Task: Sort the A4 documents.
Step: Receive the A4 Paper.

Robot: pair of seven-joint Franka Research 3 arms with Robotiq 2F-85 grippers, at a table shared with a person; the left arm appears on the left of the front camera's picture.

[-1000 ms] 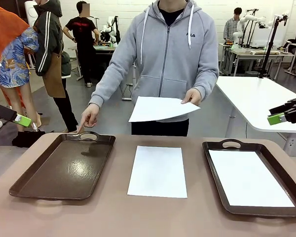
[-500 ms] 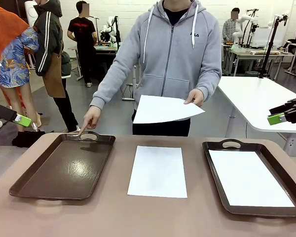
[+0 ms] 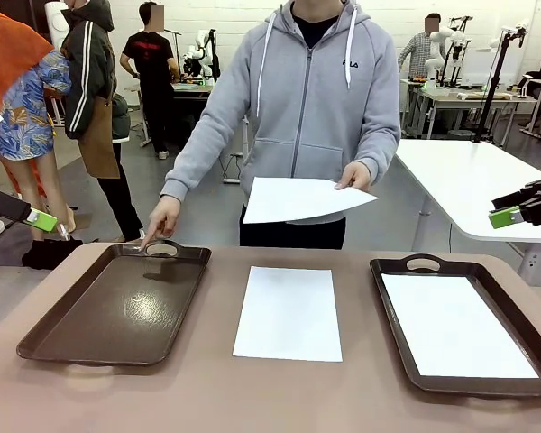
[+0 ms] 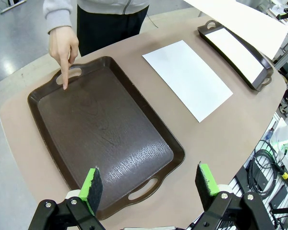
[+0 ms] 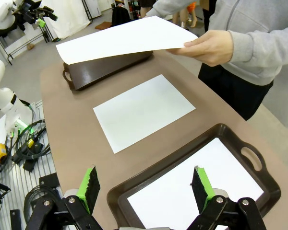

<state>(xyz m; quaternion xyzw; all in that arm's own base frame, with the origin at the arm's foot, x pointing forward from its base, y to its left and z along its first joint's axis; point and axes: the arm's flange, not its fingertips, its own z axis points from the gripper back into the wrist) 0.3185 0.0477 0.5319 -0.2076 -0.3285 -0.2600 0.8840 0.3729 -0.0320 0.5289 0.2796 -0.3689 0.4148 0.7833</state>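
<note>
One of the A4 documents, a white sheet (image 3: 288,313), lies flat on the table between two dark brown trays. The left tray (image 3: 117,307) holds nothing. In the right tray (image 3: 424,263) lies another sheet (image 3: 455,325). A person across the table holds a further sheet (image 3: 307,198) in the air with one hand (image 3: 353,174) and points a finger of the other hand (image 3: 162,216) at the left tray's far handle. My left gripper (image 3: 45,219) hangs open at the far left, above the table's near left corner (image 4: 149,182). My right gripper (image 3: 503,216) hangs open at the far right, over the right tray's near end (image 5: 146,184).
The brown table (image 3: 279,397) has free room in front of the trays. A white table (image 3: 469,180) stands behind on the right. Other people stand in the background at the left. Cables and gear lie on the slatted metal bench beside the table (image 4: 273,158).
The person has swayed a little and the held sheet has drifted slightly right. The pointing hand stays at the left tray's handle. Neither gripper has moved.
</note>
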